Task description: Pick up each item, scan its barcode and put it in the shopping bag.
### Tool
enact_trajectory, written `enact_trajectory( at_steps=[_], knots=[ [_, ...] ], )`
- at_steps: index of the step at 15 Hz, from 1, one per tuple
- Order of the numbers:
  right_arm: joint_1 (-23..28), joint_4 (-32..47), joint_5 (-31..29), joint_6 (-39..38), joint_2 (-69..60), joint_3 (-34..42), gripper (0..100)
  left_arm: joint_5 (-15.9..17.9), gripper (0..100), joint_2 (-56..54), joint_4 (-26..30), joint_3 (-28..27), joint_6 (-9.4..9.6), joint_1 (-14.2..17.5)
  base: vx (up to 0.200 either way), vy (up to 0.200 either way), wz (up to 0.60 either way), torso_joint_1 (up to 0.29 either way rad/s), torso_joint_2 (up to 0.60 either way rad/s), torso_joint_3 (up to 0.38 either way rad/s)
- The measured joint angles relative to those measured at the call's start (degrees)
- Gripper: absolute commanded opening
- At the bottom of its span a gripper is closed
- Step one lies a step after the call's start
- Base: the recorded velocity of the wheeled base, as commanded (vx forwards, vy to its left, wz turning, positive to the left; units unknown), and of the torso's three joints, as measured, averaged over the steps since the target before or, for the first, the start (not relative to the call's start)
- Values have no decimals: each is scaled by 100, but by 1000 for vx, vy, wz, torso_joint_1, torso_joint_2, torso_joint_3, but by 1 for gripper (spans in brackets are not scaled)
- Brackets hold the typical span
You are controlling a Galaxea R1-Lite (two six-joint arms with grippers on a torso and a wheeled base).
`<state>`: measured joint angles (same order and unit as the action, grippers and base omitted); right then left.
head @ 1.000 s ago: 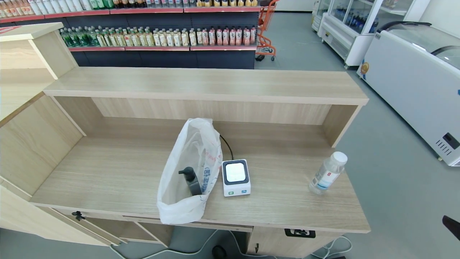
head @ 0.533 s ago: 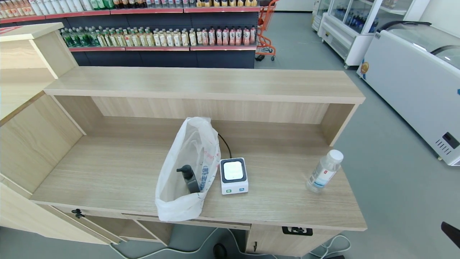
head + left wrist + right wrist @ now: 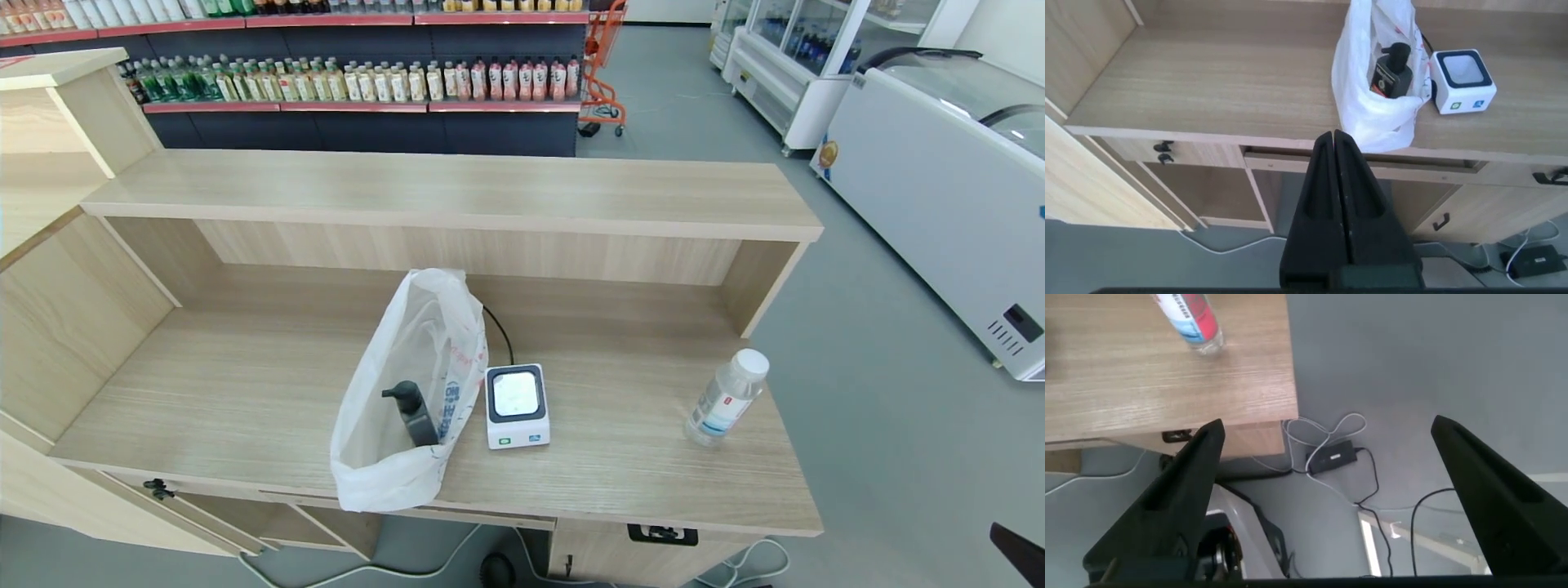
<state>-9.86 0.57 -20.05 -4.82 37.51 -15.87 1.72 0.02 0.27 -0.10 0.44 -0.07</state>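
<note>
A white plastic shopping bag [image 3: 408, 392] stands open on the wooden counter [image 3: 245, 392], with a dark pump bottle [image 3: 412, 416] upright inside it. The white barcode scanner [image 3: 516, 406] sits just right of the bag. A clear water bottle [image 3: 725, 398] with a white cap stands near the counter's right end. My left gripper [image 3: 1335, 140] is shut and empty, held above the counter's front edge in line with the bag [image 3: 1368, 90]. My right gripper [image 3: 1327, 433] is wide open and empty, off the counter's right front corner, with the water bottle [image 3: 1188, 318] ahead of it.
A raised ledge [image 3: 449, 192] runs along the counter's back, and wooden side walls close its left end. The scanner's black cable [image 3: 500, 331] trails toward the back. Cables and an adapter [image 3: 1331, 457] lie on the floor. Chest freezers [image 3: 939, 180] stand to the right.
The whole head picture has shifted a little leftward, so the camera moved. Bag, scanner and bottle keep their places on the counter.
</note>
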Motion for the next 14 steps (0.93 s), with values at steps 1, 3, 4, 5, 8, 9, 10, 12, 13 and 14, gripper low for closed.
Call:
enact_trajectory(
  at_steps=[1, 3, 4, 5, 8, 9, 10, 12, 13, 14],
  knots=[
    [5, -20, -113, 0, 66, 20, 100, 2, 0, 0, -6, 0, -1, 7, 0, 0, 0, 0, 0, 0],
    [5, -44, -226, 0, 260, 44, 100, 2, 0, 0, -5, 0, 0, 7, 0, 0, 0, 0, 0, 0],
    [9, -67, -228, -2, 378, 44, 100, 5, 0, 0, -5, 0, 0, 2, 0, 0, 0, 0, 0, 0],
    [-6, -115, -235, -9, 566, 26, 100, 5, 0, 0, -5, 0, 0, 7, 0, 0, 0, 0, 0, 0],
    [-66, -631, -222, -33, 1273, -6, 100, 2, 0, 0, -2, 0, 0, 2, 0, 0, 0, 0, 0, 0],
    [-72, -900, -215, -43, 1517, -11, 100, 5, 0, 0, -5, 0, 0, 7, 0, 0, 0, 0, 0, 0],
    [-79, -1170, -197, -60, 1799, -30, 100, 5, 0, 0, -6, 0, 0, 7, 0, 0, 0, 0, 0, 0],
    [-127, -1630, -145, -229, 2409, -80, 100, 5, 0, 0, -5, 0, 0, 7, 0, 0, 0, 0, 0, 0],
    [-182, -1866, -121, -399, 2712, -94, 100, 5, 0, 0, -5, 0, 0, 7, 0, 0, 0, 0, 0, 0],
    [-254, -2157, -102, -599, 3024, -118, 100, 5, 0, 0, -5, 0, 0, 7, 0, 0, 0, 0, 0, 0]
  ],
)
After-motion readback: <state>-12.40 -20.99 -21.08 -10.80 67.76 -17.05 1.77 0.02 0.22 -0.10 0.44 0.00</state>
